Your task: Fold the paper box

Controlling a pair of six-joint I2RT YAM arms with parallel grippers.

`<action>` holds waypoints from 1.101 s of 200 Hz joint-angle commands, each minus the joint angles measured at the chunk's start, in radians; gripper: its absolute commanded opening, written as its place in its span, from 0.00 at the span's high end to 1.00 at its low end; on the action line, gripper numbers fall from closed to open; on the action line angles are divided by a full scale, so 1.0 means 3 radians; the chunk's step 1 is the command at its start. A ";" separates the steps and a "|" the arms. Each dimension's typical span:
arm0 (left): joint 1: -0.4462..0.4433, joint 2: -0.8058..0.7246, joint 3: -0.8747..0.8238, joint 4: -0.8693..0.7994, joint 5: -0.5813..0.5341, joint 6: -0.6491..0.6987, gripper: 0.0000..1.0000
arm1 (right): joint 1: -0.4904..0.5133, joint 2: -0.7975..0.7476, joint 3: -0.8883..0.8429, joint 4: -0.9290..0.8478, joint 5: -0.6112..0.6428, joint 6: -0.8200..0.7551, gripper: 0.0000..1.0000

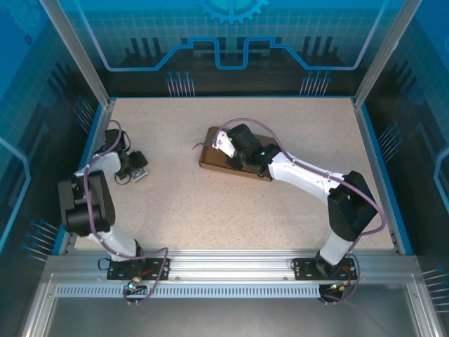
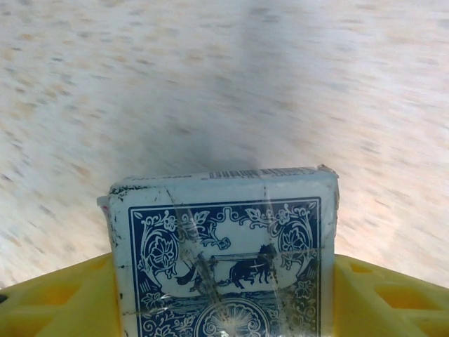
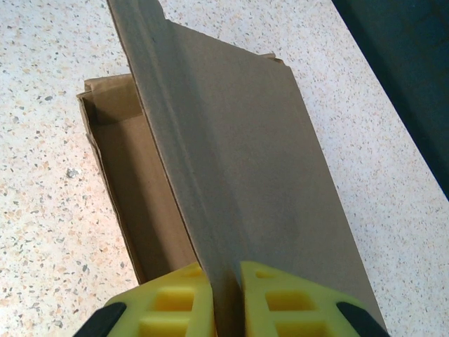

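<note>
The surface (image 1: pixel 280 225) carries the paper box (image 3: pixel 266 175) right of centre, part-folded: its tray walls stand, and the lid is half raised and not yet closed. The right fingers (image 3: pixel 168 302) pinch the lid's edge. The left fingers (image 2: pixel 63 302) flank a blue-patterned card pack (image 2: pixel 224 239); I cannot tell whether they grip it.

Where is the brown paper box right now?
In the top view, the paper box sits near the middle of the table, with the right pincer shut on its raised flap.

- Robotics lab work cell.
- Speckled tabletop (image 1: pixel 196 210) fenced by aluminium posts (image 1: pixel 72 49) and blue circuit-print panels (image 1: pixel 231 42).
- Left arm (image 1: pixel 88 200) and right arm (image 1: pixel 309 175) bolted to a slotted rail (image 1: pixel 231 265).
</note>
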 commanded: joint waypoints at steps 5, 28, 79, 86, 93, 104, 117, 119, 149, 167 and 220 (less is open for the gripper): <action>-0.0556 -0.0577 -0.0262 0.0290 0.0239 -0.0407 0.36 | -0.0106 -0.0136 0.0155 -0.0195 -0.0174 0.0215 0.86; -0.1123 -0.0885 -0.0536 0.0573 0.0190 -0.0743 0.38 | -0.0146 -0.0121 0.0227 -0.0266 -0.0240 0.0272 0.86; -0.2218 -0.0747 -0.0513 0.0954 -0.0081 -0.0837 0.39 | -0.0290 -0.0060 0.0565 -0.0555 -0.0400 0.0381 0.87; -0.2303 -0.0683 -0.0466 0.0994 -0.0089 -0.0838 0.39 | -0.0306 -0.0043 0.0628 -0.0610 -0.0422 0.0392 0.87; -0.2370 -0.0623 -0.0411 0.1018 -0.0092 -0.0858 0.39 | -0.0321 -0.0017 0.0698 -0.0672 -0.0439 0.0412 0.88; -0.2459 -0.0544 -0.0331 0.1080 -0.0088 -0.0935 0.39 | -0.0346 0.0024 0.0801 -0.0783 -0.0458 0.0444 0.88; -0.2544 -0.0444 -0.0245 0.1150 -0.0082 -0.1062 0.40 | -0.0381 0.0069 0.0913 -0.0896 -0.0489 0.0487 0.88; -0.2555 -0.0433 -0.0232 0.1161 -0.0078 -0.1082 0.39 | -0.0383 0.0077 0.0931 -0.0908 -0.0500 0.0491 0.88; -0.2617 -0.0205 -0.0044 0.1309 -0.0037 -0.1480 0.39 | -0.0435 0.0158 0.1095 -0.1059 -0.0629 0.0566 0.89; -0.2621 -0.0099 0.0037 0.1440 -0.0005 -0.1666 0.39 | -0.0436 0.0185 0.1123 -0.1066 -0.0645 0.0586 0.89; -0.2625 0.0235 0.0287 0.1751 0.0001 -0.2045 0.40 | -0.0440 0.0260 0.1200 -0.1073 -0.0663 0.0609 0.89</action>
